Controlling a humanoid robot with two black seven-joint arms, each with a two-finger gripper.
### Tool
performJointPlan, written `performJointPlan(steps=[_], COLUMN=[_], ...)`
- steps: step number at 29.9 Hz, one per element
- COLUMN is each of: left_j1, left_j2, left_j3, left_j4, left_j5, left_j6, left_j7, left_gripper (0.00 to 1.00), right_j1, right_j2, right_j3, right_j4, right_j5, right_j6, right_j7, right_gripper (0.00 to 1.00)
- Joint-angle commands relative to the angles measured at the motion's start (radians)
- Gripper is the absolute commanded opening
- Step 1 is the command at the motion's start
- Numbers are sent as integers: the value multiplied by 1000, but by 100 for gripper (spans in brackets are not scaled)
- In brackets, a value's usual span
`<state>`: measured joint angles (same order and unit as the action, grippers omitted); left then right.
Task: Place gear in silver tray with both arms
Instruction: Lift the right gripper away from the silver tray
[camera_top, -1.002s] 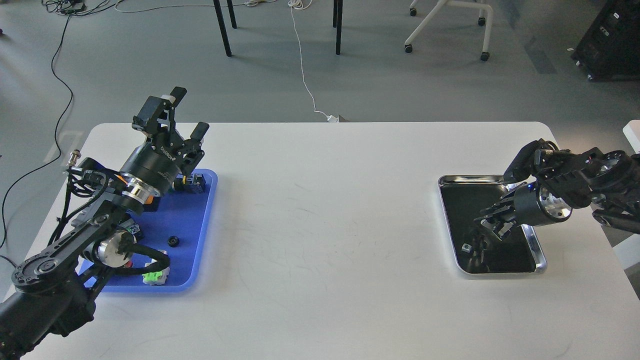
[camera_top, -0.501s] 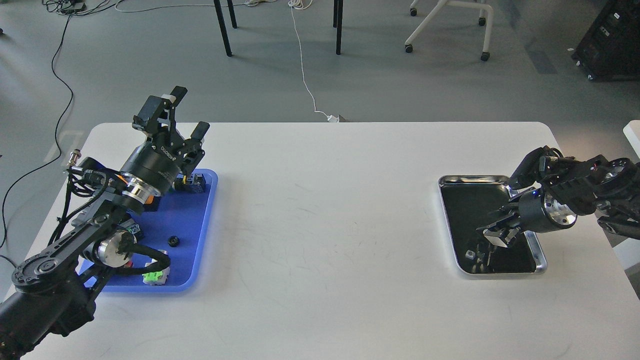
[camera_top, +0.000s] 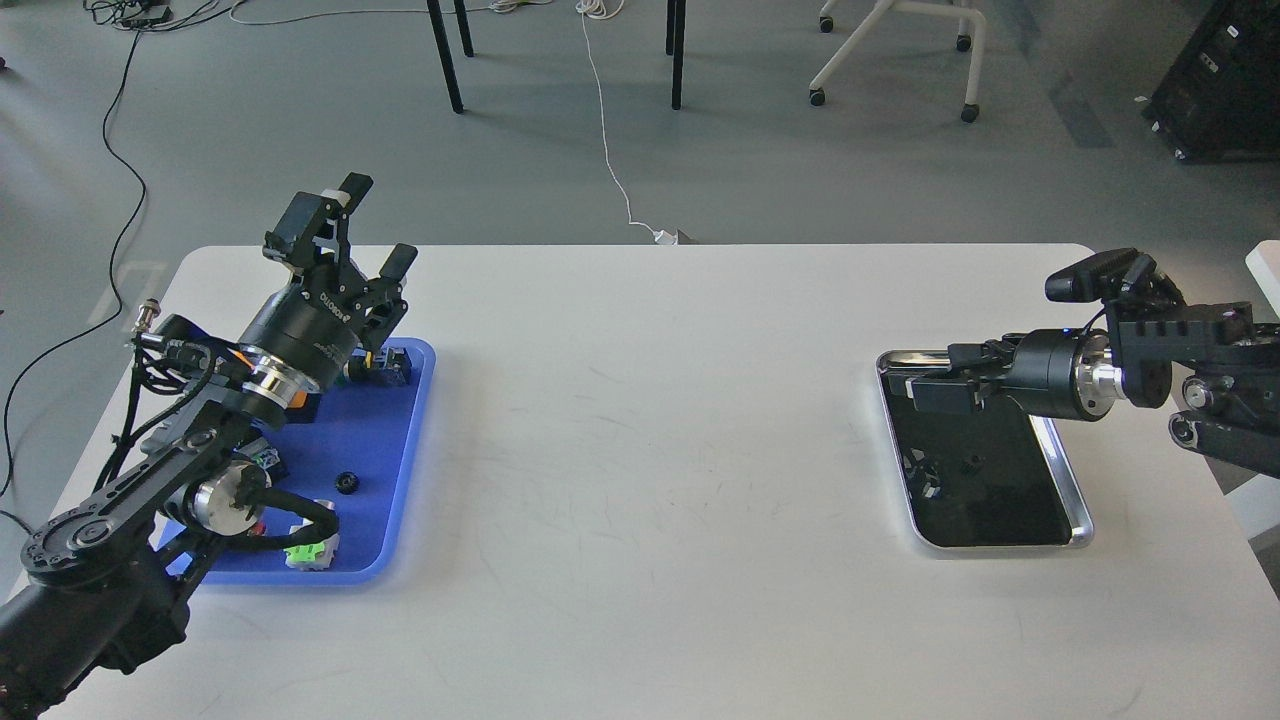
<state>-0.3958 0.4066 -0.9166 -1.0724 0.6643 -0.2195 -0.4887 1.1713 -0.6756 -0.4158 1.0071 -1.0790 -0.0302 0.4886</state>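
Observation:
The silver tray (camera_top: 1068, 490) lies at the right of the table. A small black gear (camera_top: 968, 465) lies on its dark bottom, and a small pale bit (camera_top: 926, 486) shows near its left rim. My right gripper (camera_top: 945, 373) points left, slanting down, above the tray's far end, open and empty. My left gripper (camera_top: 375, 225) is open and empty, raised over the far edge of the blue tray (camera_top: 400, 500). Another small black gear (camera_top: 347, 482) lies on the blue tray.
The blue tray also holds a green-and-white part (camera_top: 308, 551) and a dark block (camera_top: 392, 365), partly hidden by my left arm. The white table (camera_top: 650, 450) spreads between the two trays. Chair legs and cables are on the floor beyond.
My right gripper has lifted out of the silver tray and swung to its far end, turning but still slanting down. A small black gear now shows on the tray's bottom. The left arm has not moved.

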Motion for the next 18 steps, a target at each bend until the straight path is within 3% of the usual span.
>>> performJointPlan(steps=[1, 9, 14, 18], left_j1=[2, 9, 11, 5], left_j2=[1, 8, 75, 181], left_j3=[1, 18, 63, 142], left_j4=[0, -8, -81, -161], left_j5=[0, 15, 156, 387], left_j6=[0, -1, -1, -29], left_j7=[0, 0, 0, 0], left_gripper=[98, 98, 98, 98], right_j1=[-114, -321, -372, -383], right_j2=[13, 119, 162, 165], right_j3=[213, 581, 664, 677], right_j4=[-4, 2, 5, 4], right_j5=[118, 551, 871, 982], right_j6=[1, 10, 16, 47], right_j7=[0, 0, 0, 0], right_gripper=[97, 97, 97, 97])
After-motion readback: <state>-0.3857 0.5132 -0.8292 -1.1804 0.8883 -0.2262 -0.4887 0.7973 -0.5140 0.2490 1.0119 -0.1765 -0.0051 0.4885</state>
